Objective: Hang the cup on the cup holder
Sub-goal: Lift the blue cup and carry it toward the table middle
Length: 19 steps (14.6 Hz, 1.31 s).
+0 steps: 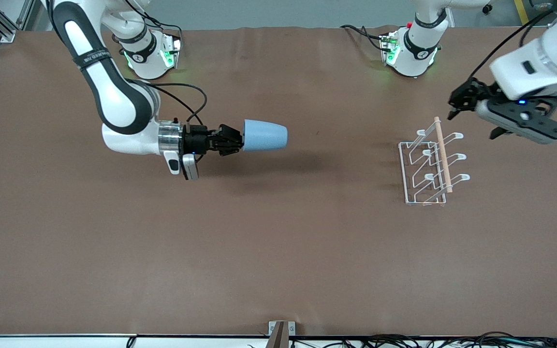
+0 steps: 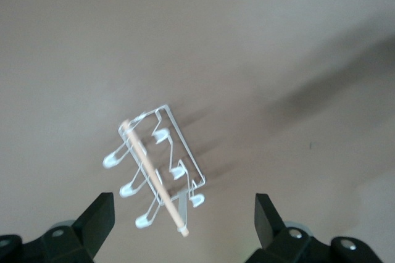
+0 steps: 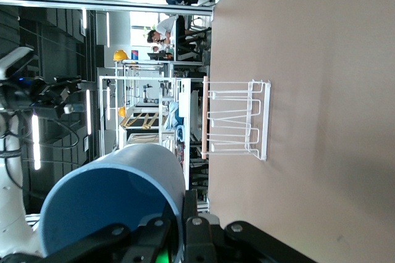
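Brown, matte tabletop [image 1: 278,251] fills the front view, bare along the edge nearest the camera. Toward the left arm's end stands the cup holder [image 1: 432,164], a white wire rack with a rectangular base, looped prongs and a pale wooden rod along its top. Well apart from it, over the middle of the tabletop, the right gripper [image 1: 236,139] is held out level from a bent elbow, its jaws shut on the rim of the cup [image 1: 265,135]. That light-blue, slightly tapered tumbler lies sideways in the air, its closed bottom pointing toward the rack. The left gripper [image 1: 455,107] hangs above the tabletop just beside the rack's rod end, angled downward, the arm moving.

From the left wrist view, two black fingertips [image 2: 99,217] stand wide apart with nothing between them, and the rack [image 2: 162,167] sits on the tabletop below them, its prongs fanning out from either side of the rod.

From the right wrist view, the cup's darker blue inside [image 3: 114,204] faces the lens, a black finger [image 3: 192,226] clamped on its rim. Farther off, the rack [image 3: 237,118] stands on the tabletop.
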### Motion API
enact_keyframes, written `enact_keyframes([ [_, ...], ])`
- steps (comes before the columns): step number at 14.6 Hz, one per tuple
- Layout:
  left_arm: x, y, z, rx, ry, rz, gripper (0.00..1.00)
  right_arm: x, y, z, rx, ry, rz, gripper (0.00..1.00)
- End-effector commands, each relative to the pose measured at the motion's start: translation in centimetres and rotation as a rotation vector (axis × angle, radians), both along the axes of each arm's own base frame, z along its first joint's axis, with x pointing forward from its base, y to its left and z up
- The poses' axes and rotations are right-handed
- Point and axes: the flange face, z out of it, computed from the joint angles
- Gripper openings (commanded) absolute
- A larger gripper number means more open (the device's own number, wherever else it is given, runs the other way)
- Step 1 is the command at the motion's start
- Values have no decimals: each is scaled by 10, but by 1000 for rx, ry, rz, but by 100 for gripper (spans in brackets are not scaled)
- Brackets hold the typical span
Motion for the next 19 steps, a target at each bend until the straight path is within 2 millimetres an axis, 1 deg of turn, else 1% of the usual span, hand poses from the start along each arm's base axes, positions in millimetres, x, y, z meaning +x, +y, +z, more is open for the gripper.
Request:
enact_keyframes([
  [1,7,-36,-1,-15,-33,-223,100,5,29,1,14,-15,-44,0],
  [2,7,-51,-3,-16,-37,-300,100,7,32,-5,15,-10,-45,0],
  [3,6,-64,-3,-19,-41,-358,100,5,36,-9,15,-5,-39,0],
  [4,4,-81,-7,-23,-40,-414,100,4,39,-8,16,-7,-35,0],
  [5,2,-102,-6,-50,-48,-456,100,2,43,-11,19,0,-30,0],
  [6,1,-118,0,-88,-60,-487,100,-2,55,-10,35,3,-38,0],
  [7,-6,-136,-1,-97,-60,-544,100,-3,58,-11,38,-20,-57,0],
  [8,-13,-149,-2,-104,-61,-600,100,-3,60,-22,41,-29,-62,0],
  [9,-18,-161,-5,-106,-56,-641,100,-3,60,-27,41,-38,-61,0],
  [10,-23,-182,-19,-109,-33,-680,100,-3,60,-28,41,-41,-60,0],
  [11,-31,-206,-27,-116,-26,-722,100,-3,59,-28,41,-42,-62,0],
  [12,-36,-223,-31,-122,-37,-747,100,-4,61,-28,41,-40,-60,0],
  [14,-51,-259,-46,-118,-34,-806,100,-5,62,-28,43,-40,-57,0],
  [16,-56,-267,-48,-101,-37,-828,100,-8,67,-26,52,-37,-53,0],
  [17,-61,-274,-52,-92,-34,-846,100,-8,68,-25,54,-37,-54,0],
  [19,-57,-281,-66,-74,-29,-860,100,-9,68,-26,54,-35,-54,0],
])
